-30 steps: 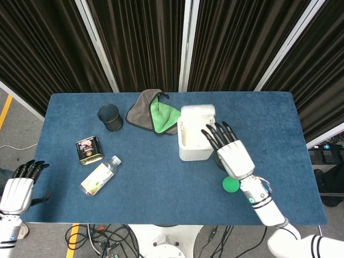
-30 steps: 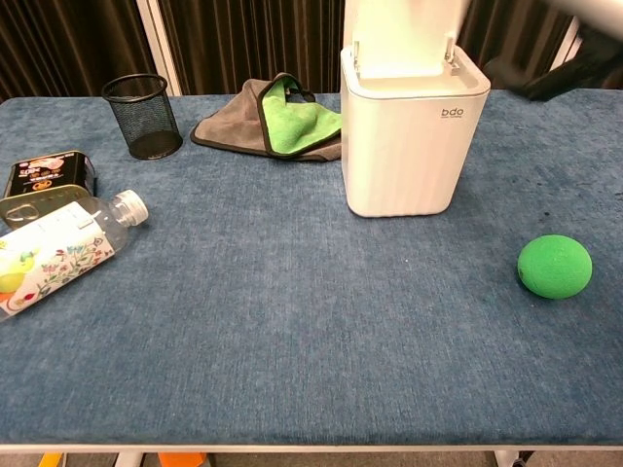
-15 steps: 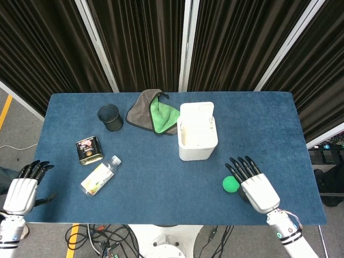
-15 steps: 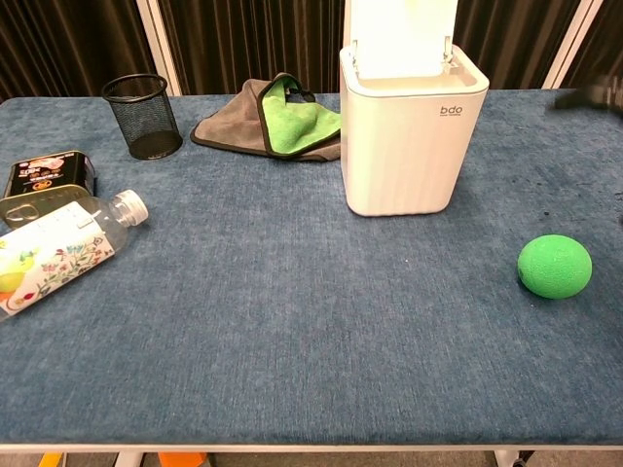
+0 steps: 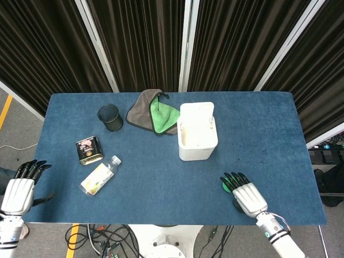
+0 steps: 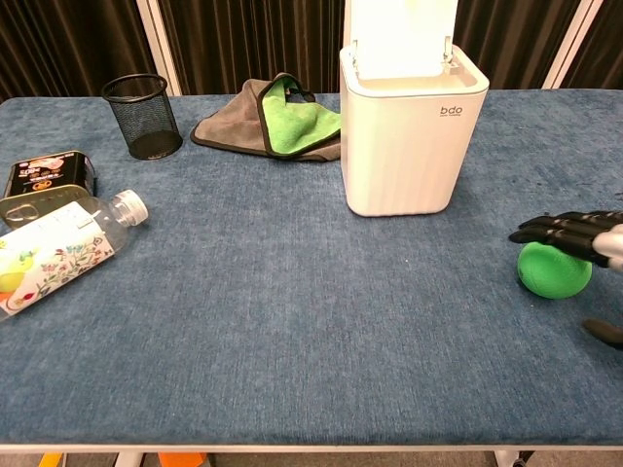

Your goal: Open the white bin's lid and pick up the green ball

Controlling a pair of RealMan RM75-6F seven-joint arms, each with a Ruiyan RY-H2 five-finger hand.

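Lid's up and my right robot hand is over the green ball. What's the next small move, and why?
Probably lower the right robot hand and curl its fingers around the green ball: they're spread above it, not gripping, and the ball sits on the table.

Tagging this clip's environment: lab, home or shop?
Probably a lab test cell: a blue-covered table ringed by black curtains, loose cables on the floor, and unrelated props like the white bin.

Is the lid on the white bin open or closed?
Open. The lid stands straight up at the back of the white bin, and the head view looks down into the uncovered inside.
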